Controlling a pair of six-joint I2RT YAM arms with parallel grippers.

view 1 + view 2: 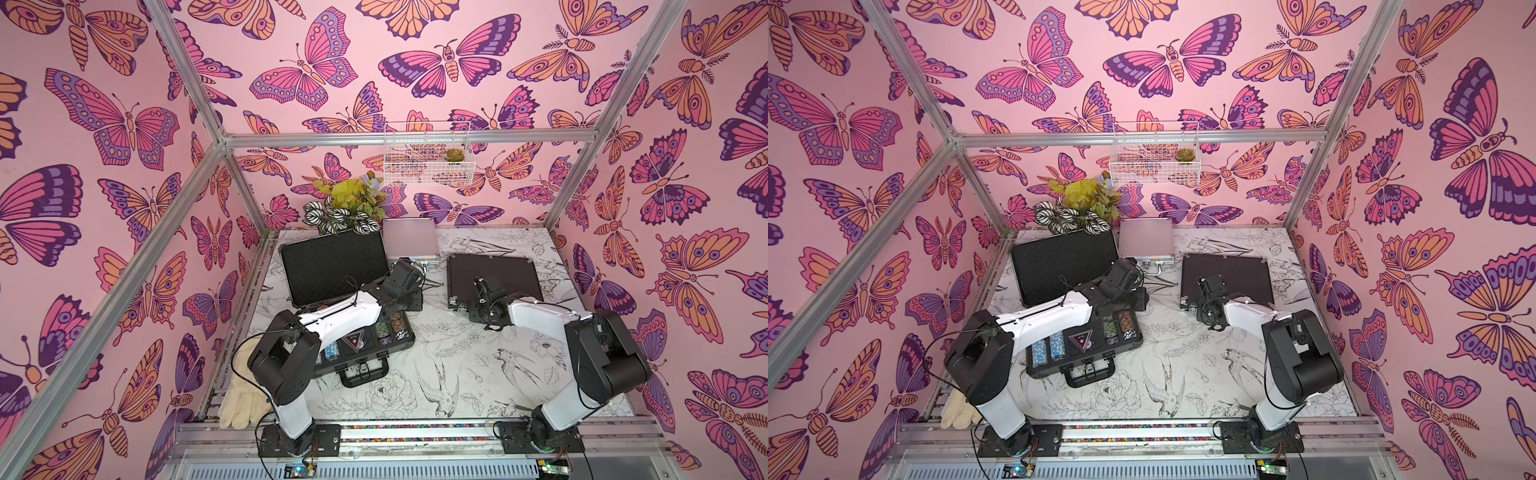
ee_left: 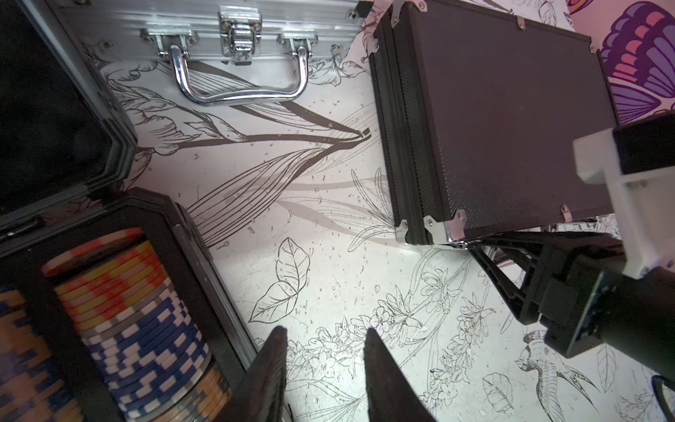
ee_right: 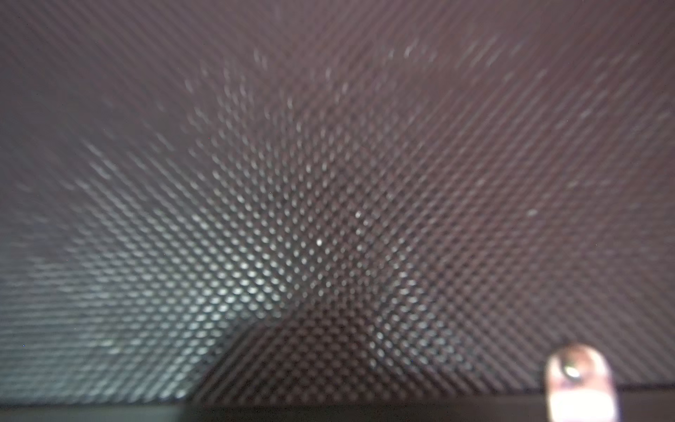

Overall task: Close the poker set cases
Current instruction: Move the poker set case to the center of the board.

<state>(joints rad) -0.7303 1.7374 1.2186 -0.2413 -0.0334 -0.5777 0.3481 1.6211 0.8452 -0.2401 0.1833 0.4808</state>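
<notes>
1. The small silver case lies at the back of the counter, between the other two. Its lid is down on its base. In the left wrist view its latch hangs over the seam, though I cannot tell whether it is snapped. I count this one closed.
2. The flat black case lies on the right side of the counter. Its lid sits flat on the base, and the seam looks tight along the side shown in the left wrist view. Its front latches are hidden, but by my judgement it is closed too.
3. The right claw is at that case's front edge. The right wrist view shows only the dimpled lid up close; I cannot tell whether the jaws are apart or together, and nothing shows as held.
4. The large dark-grey case on the left is wide open. Its foam-lined lid stands up toward the back, and the chips lie exposed in the base.
5. The left claw hovers over bare counter just beside that base's edge, with its fingers apart and nothing between them.
6. So I judge two of the three done. What is left is to swing the big lid down onto its base.
</notes>
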